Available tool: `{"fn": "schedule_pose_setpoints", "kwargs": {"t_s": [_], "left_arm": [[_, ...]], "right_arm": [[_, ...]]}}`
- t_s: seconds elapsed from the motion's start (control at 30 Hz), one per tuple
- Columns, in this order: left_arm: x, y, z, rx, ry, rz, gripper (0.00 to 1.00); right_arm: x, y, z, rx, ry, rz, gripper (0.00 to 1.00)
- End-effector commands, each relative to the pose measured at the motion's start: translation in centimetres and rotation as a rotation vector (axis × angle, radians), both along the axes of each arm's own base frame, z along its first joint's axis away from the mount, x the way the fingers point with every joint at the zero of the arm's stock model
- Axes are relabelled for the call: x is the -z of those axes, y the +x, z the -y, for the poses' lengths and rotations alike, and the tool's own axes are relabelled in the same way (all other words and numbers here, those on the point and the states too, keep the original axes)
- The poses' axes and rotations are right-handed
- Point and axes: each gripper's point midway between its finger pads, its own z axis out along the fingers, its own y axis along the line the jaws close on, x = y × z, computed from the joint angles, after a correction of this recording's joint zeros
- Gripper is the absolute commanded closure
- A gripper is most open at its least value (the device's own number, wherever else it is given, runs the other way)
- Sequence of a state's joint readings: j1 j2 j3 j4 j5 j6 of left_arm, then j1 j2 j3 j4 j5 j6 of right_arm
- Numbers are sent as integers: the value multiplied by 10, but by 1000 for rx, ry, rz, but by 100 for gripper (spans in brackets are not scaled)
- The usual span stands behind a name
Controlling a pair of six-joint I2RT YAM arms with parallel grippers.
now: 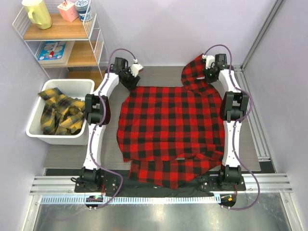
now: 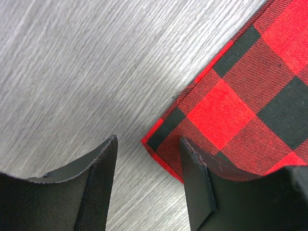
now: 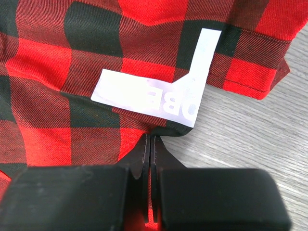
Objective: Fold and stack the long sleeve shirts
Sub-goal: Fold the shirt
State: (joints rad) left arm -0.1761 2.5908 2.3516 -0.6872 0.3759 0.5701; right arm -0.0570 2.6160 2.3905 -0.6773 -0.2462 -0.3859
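**Far corners targeted as red flannel fold is set up**

The red-and-black flannel shirt (image 1: 171, 122) is pictured spread flat at the centre of the table (image 1: 62, 154), with its near edge bunched toward 6 o'clock. At 1 o'clock, a flap bearing white block lettering (image 3: 159, 91) is pinched at its edge by the right gripper (image 3: 149, 139), whose fingers (image 3: 143, 156) are pressed fully together on the cloth. At 11 o'clock, the left gripper (image 2: 148, 140) is held roughly half open over the shirt's far corner. 1 finger (image 2: 98, 178) is poised above bare wood grain and the other above the check, and nothing is gripped.

The step in hand is judged to be the first fold. It would be done best if the left corner were caught well inside its hem before any lift is made. Both corners could then be carried evenly toward 6 o'clock so that the edge is kept straight. The right pinch looks shallow, so a slip is thought possible.

A white bin (image 1: 57, 140) at 9 o'clock is filled with crumpled yellow-and-black checked shirts (image 1: 60, 113), none of them folded. A wire shelf rack (image 1: 53, 32) at 10 o'clock is stocked with a yellow jug (image 1: 37, 13), a pink carton (image 1: 67, 10) and a cup (image 1: 83, 7).
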Motion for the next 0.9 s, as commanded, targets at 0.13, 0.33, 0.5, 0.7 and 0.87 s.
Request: {"fn": "schedule_pose_setpoints", "kwargs": {"t_s": [0.13,0.33,0.5,0.7,0.87], "left_arm": [[-23,16,12,77,-58,96,47],[-13,9,17,112,-68,58,47],[0,0,11,135,-25,21,55],[10,-4,12,158,-14,6,67],[-8,9,14,138,-37,62,80]], "right_arm": [[-6,-1,7,8,-17,11,99],[-8,0,7,-1,-21,18,99],[-17,1,3,-15,-8,35,99],[-24,3,2,-22,1,51,99],[-35,13,-1,-12,23,95,99]]}}
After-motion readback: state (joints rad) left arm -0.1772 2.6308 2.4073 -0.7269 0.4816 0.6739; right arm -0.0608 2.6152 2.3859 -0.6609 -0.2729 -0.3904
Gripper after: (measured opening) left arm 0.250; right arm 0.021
